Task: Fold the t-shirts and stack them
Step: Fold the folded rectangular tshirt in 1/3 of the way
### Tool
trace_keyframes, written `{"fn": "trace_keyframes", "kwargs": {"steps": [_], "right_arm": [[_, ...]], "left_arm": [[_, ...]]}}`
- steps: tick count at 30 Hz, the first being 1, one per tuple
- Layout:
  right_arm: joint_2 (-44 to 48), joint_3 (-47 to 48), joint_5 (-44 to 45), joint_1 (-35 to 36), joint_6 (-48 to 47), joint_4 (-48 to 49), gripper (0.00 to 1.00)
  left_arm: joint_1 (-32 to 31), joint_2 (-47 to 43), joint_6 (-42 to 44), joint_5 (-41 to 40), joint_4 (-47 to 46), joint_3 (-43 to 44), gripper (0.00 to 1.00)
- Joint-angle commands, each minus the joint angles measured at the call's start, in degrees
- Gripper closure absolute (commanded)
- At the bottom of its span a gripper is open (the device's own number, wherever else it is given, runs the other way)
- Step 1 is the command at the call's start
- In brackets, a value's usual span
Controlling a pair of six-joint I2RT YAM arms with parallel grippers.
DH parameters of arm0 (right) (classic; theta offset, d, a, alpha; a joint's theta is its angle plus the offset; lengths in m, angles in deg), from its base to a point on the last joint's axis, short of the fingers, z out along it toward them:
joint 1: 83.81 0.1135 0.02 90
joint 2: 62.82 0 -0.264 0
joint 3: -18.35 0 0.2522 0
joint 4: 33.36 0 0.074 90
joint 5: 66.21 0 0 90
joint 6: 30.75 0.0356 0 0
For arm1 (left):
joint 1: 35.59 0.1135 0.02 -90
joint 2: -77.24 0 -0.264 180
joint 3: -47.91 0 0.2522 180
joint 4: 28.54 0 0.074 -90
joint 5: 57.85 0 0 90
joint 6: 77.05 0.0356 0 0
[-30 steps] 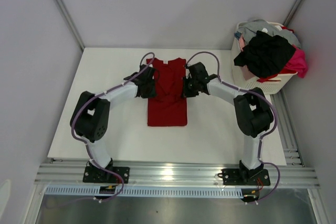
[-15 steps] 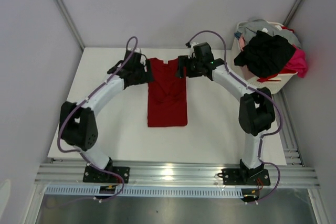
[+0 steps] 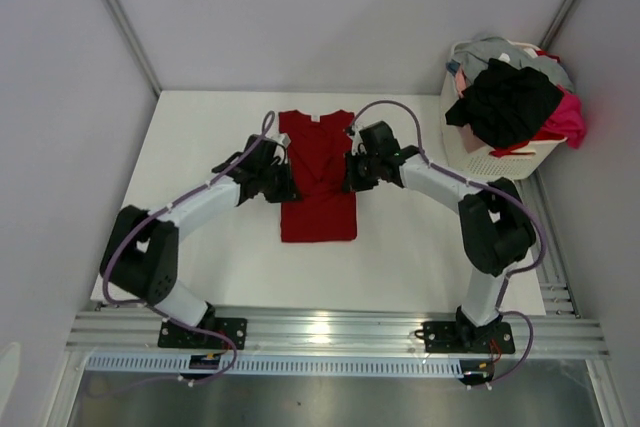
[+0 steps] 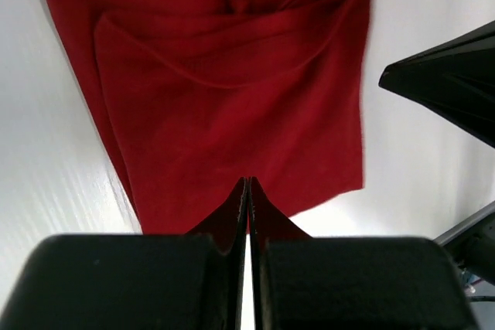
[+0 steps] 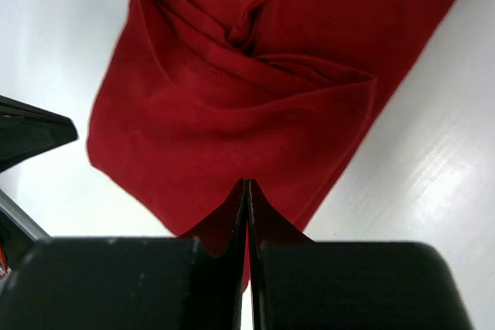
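Observation:
A dark red t-shirt [image 3: 318, 202] lies flat on the white table [image 3: 200, 147], folded into a long narrow strip with the sleeves turned in. My left gripper [image 3: 284, 185] is at its left edge and my right gripper [image 3: 351, 174] at its right edge, both about mid-length. In the left wrist view the gripper [image 4: 247, 183] is shut, its tips over the red cloth [image 4: 232, 106]. In the right wrist view the gripper [image 5: 246, 185] is shut, its tips over the cloth [image 5: 255, 106]. No cloth shows between either pair of jaws.
A white laundry basket [image 3: 500, 159] stands on the table's back right corner. It holds a black t-shirt [image 3: 505, 102], a pink one [image 3: 570, 125] and a grey one [image 3: 490, 47]. Grey walls close in the back and both sides.
Both grippers went from the shirt's middle up to its shoulders and have come back down to its middle. The shirt's outline looks the same.

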Motion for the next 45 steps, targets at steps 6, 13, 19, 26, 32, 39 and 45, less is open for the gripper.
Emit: {"fn": "trace_keyframes", "kwargs": {"steps": [6,13,19,26,32,39,45], "right_arm": [[-12.0,4.9,-2.0,-0.1,0.9,4.5,1.0],[-19.6,12.0,-1.4,-1.4,1.8,5.2,1.0],[-24.2,19.5,-2.1,-3.0,2.3,4.6,1.0],[-25.2,21.8,-2.5,-4.2,2.3,6.1,1.0],[-26.6,23.3,-2.4,-3.9,1.8,5.4,1.0],[-30.0,32.0,-2.5,-4.7,2.1,4.3,1.0],[-37.1,44.3,-3.2,-4.9,3.4,2.7,1.0]], "left_arm": [[0.4,11.6,-2.5,1.7,-5.9,3.2,1.0],[3.0,21.7,-2.4,1.1,-5.1,10.7,1.0],[6.6,27.2,-3.1,4.6,-4.9,17.6,1.0],[8.1,30.8,0.0,4.5,-1.8,28.4,1.0],[9.8,39.1,0.3,1.8,2.8,41.5,1.0],[13.4,40.6,1.3,1.5,7.5,48.0,1.0],[13.6,27.9,4.9,1.6,4.6,36.6,0.99]]}}
